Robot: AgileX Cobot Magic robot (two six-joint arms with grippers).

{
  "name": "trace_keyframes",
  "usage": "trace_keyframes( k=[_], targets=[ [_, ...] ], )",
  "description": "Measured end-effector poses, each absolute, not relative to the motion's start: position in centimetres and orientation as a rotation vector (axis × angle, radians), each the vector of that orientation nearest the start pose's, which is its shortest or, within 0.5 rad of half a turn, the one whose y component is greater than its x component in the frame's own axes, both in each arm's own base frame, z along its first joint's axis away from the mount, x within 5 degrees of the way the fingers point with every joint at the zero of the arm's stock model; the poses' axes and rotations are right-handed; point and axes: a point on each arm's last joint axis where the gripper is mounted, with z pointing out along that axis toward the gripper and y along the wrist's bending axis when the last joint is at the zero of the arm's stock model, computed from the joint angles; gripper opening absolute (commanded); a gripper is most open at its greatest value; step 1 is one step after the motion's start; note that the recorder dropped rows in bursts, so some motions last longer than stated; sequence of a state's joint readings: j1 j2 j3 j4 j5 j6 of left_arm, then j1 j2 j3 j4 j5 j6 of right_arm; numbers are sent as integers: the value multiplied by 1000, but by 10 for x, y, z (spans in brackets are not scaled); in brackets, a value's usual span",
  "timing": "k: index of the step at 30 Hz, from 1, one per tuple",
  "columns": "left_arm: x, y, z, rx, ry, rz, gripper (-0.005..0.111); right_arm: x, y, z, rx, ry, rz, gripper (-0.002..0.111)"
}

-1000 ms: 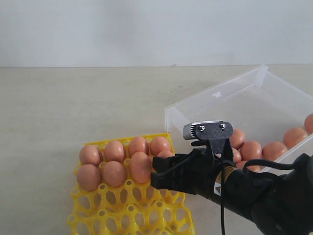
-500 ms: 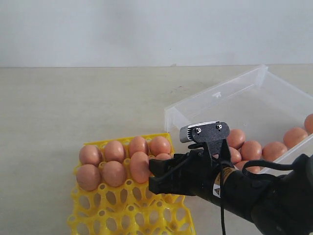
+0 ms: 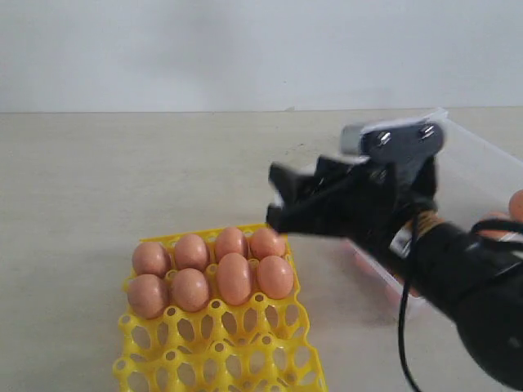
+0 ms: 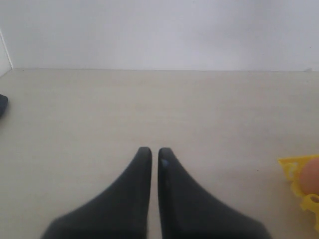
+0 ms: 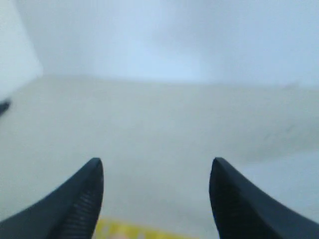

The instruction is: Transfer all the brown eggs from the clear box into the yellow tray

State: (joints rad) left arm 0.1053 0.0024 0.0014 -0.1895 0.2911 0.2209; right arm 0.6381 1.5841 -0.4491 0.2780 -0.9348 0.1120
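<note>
The yellow tray (image 3: 214, 347) lies at the lower left and holds several brown eggs (image 3: 234, 278) in its two far rows. My right gripper (image 3: 274, 196) hovers open and empty above and to the right of the tray, blurred by motion. In the right wrist view its fingers (image 5: 94, 174) stand wide apart over bare table, with a strip of the yellow tray (image 5: 129, 231) below them. The clear box (image 3: 490, 159) is mostly hidden behind the right arm, and two brown eggs show at its right end. My left gripper (image 4: 151, 150) is shut and empty over the table.
The beige table (image 3: 122, 171) stretches to a white wall at the back. In the left wrist view a corner of the yellow tray (image 4: 291, 167) with an egg (image 4: 311, 174) sits at the edge. The right arm's black body (image 3: 474, 286) covers the lower right.
My right gripper has let go of an egg, which now sits in the tray's second row, and has risen and swung right toward the clear box.
</note>
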Motion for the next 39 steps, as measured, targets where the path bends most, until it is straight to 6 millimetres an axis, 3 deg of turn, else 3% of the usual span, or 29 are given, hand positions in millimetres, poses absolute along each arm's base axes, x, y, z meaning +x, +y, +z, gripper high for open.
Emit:
trace_keyframes(
  k=[3, 5, 9, 13, 15, 19, 23, 25, 27, 29, 32, 34, 36, 39],
  targets=[
    [55, 1, 187, -20, 1773, 57, 4, 241, 115, 230, 81, 1625, 269, 24],
    [55, 1, 187, -20, 1773, 57, 4, 250, 89, 247, 144, 1673, 57, 13],
    [55, 1, 187, -20, 1773, 57, 4, 286, 23, 270, 123, 1882, -268, 11],
    [55, 1, 187, -20, 1773, 57, 4, 329, -42, 280, 187, 1999, -238, 11],
    [55, 1, 187, -20, 1773, 57, 4, 345, -63, 276, 232, 2016, -156, 11],
    [55, 1, 187, -20, 1773, 57, 4, 363, -59, 250, 97, 2080, 25, 11],
    [55, 1, 187, -20, 1773, 57, 4, 364, -37, 216, -420, 2166, 112, 11],
    [55, 1, 187, -20, 1773, 57, 4, 366, -39, 201, -472, 2217, 59, 11],
    [55, 1, 187, -20, 1773, 57, 4, 370, -53, 191, -349, 2265, -76, 11],
    [55, 1, 187, -20, 1773, 57, 4, 373, -75, 188, -113, 2268, -304, 11],
    [55, 1, 187, -20, 1773, 57, 4, 368, -109, 195, 312, 2129, -651, 11],
    [55, 1, 187, -20, 1773, 57, 4, 358, -130, 210, 597, 1899, -849, 11],
    [55, 1, 187, -20, 1773, 57, 4, 349, -141, 227, 775, 1619, -927, 11],
    [55, 1, 187, -20, 1773, 57, 4, 349, -144, 253, 861, 1215, -770, 11]
  ],
)
